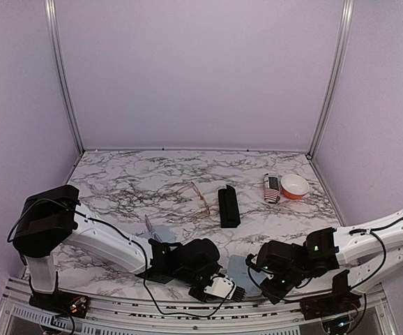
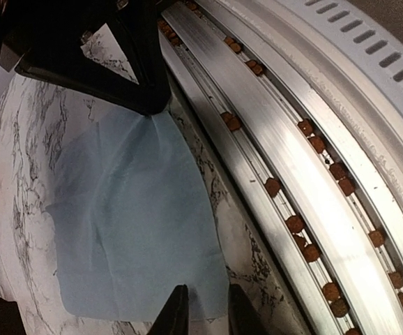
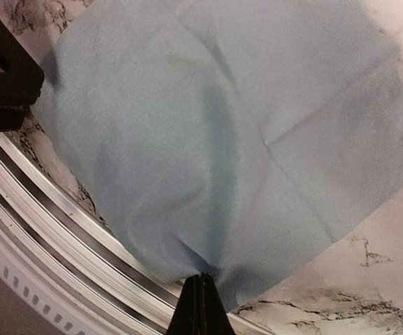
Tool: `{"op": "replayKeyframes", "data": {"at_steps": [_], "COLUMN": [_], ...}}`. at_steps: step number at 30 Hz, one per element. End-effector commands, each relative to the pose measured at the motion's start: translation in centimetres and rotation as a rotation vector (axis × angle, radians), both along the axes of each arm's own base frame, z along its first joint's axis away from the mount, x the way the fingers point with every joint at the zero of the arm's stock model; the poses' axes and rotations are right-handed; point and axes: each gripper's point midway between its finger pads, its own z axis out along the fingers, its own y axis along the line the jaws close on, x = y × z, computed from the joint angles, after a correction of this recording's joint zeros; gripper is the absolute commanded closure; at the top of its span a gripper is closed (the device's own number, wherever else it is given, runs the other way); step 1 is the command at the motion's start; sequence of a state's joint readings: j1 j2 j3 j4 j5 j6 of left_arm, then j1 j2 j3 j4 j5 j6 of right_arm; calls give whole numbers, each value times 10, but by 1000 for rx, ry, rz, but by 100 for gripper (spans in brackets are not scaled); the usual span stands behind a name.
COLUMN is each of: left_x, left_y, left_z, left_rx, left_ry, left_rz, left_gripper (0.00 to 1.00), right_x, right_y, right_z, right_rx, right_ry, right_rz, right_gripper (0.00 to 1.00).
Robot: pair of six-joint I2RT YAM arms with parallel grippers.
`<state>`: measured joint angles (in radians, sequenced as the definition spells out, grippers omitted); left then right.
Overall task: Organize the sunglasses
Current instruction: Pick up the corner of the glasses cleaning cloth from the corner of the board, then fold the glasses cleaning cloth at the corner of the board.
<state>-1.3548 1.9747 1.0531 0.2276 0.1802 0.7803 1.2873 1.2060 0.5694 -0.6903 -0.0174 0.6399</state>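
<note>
The wire-framed sunglasses (image 1: 200,197) lie open mid-table. A pale translucent pair (image 1: 160,229) lies nearer, just behind my left arm. Neither gripper touches them. A light blue cloth (image 2: 132,223) lies at the near edge of the table. My right gripper (image 3: 201,283) is shut on one corner of the cloth (image 3: 243,139), which puckers at its tips. My left gripper (image 2: 203,313) stands narrowly open, its fingers (image 2: 176,315) straddling the opposite edge of the cloth. In the top view both grippers, left (image 1: 237,293) and right (image 1: 256,268), meet over the cloth (image 1: 238,264).
A black oblong case (image 1: 228,206) lies right of the wire pair. A striped case (image 1: 272,188) and an orange-and-white bowl (image 1: 295,185) sit at the back right. The metal rail (image 2: 306,174) runs along the table's near edge, close beside the cloth.
</note>
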Motion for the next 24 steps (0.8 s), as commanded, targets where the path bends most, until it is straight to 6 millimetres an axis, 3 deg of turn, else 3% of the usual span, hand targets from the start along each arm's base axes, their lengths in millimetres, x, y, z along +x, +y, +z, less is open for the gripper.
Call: {"op": "replayKeyframes", "data": {"at_steps": [1, 5, 10, 13, 18, 24], "left_x": [1, 4, 10, 10, 10, 22], "left_y": [10, 9, 10, 11, 7, 4], "left_z": [-29, -33, -34, -32, -13, 11], "left_rx": [98, 111, 122, 124, 71, -7], "left_ry": [-9, -14, -23, -14, 47, 130], "left_rz": [1, 12, 34, 44, 91, 181], "left_gripper": [80, 84, 100, 100, 100, 100], "right_x": [0, 0, -1, -1, 4, 8], "right_y": [1, 2, 1, 1, 0, 5], "right_z": [4, 4, 4, 5, 10, 18], "right_rx": [17, 19, 20, 23, 30, 84], "right_ry": [-10, -10, -8, -9, -34, -48], "right_rz": [0, 0, -2, -2, -34, -82], "right_gripper": [100, 100, 100, 100, 100, 100]}}
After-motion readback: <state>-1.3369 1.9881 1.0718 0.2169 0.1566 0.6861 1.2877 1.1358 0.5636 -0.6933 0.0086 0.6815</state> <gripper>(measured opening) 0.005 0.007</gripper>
